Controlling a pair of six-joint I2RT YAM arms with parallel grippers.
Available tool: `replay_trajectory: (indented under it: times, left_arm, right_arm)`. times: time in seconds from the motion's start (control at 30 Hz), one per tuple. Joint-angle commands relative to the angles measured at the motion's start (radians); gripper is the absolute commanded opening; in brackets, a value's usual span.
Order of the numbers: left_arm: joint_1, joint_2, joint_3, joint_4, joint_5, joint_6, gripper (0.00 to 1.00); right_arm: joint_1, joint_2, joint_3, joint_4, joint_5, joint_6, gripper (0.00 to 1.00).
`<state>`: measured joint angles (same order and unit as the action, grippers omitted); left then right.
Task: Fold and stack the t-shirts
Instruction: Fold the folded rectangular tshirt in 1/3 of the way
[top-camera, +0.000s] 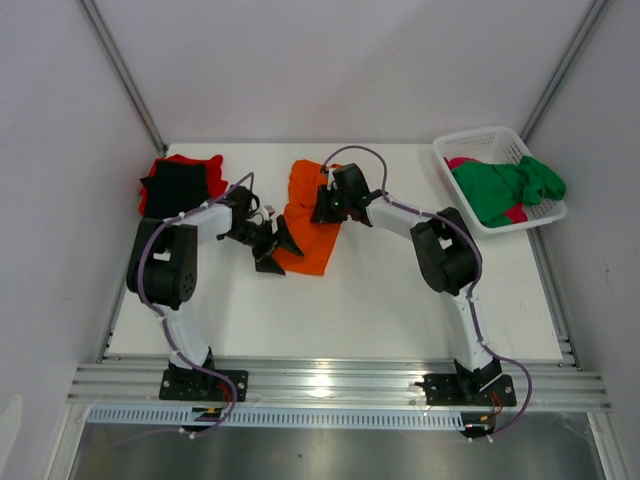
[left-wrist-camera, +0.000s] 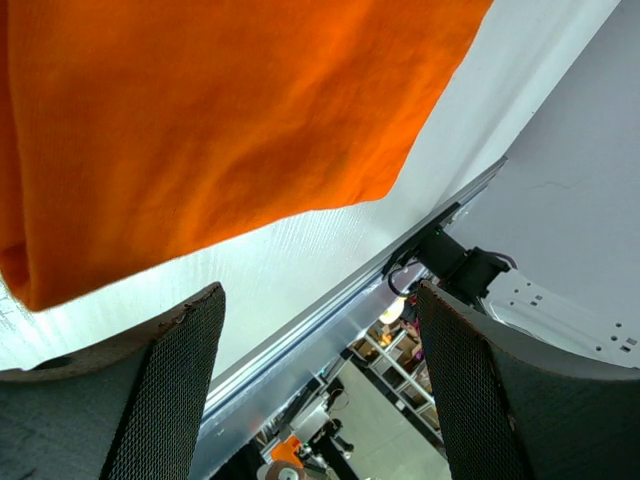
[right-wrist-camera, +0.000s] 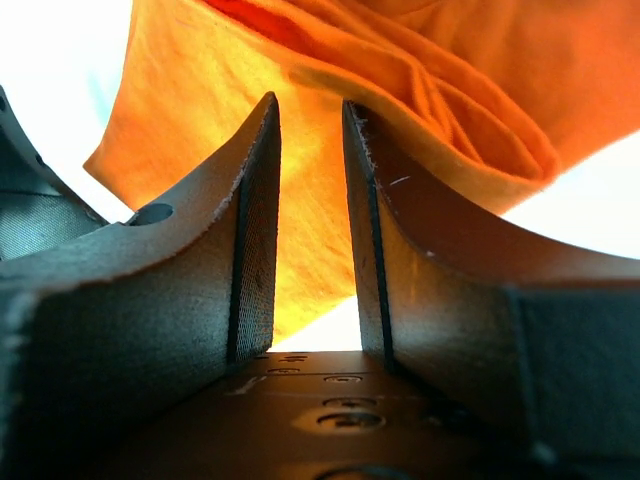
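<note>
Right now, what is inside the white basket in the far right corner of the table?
A green t-shirt fills the white basket and hangs over its right rim. Magenta-pink cloth peeks out beneath it. Anything deeper is covered.

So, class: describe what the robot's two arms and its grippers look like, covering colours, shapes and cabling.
The left arm and right arm have white links with bulky black joint housings. A thin purple-grey cable loops along each. The left gripper and right gripper have dark curved fingers, mesh-textured inside.
</note>
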<state>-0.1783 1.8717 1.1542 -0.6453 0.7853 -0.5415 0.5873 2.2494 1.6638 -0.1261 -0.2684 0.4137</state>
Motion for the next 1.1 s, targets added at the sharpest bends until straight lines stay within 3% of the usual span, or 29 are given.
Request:
replay_trajectory:
  times: [0.0, 0.43, 0.57, 0.9, 1.07]
  left_arm:
    - [-0.004, -0.06, 0.001, -0.007, -0.004, 0.009, 0.8]
    - [-0.013, -0.077, 0.012, 0.001, 0.008, -0.003, 0.8]
    - [-0.013, -0.101, 0.016, 0.003, 0.012, -0.015, 0.8]
    - [0.01, -0.265, 0.111, -0.057, 0.046, -0.034, 0.82]
    - [0.095, -0.445, 0.125, 0.191, 0.245, -0.202, 0.9]
  right_arm:
    - [-0.021, -0.062, -0.01, 0.034, 0.028, 0.014, 0.32]
    - [0.101, -0.396, -0.304, 0.095, 0.057, 0.071, 0.32]
    - [0.143, -0.467, -0.326, 0.114, 0.04, 0.103, 0.32]
    - [0.192, -0.422, -0.364, 0.083, 0.032, 0.134, 0.32]
    - [0.192, -0.375, -0.4, 0.091, 0.035, 0.126, 0.32]
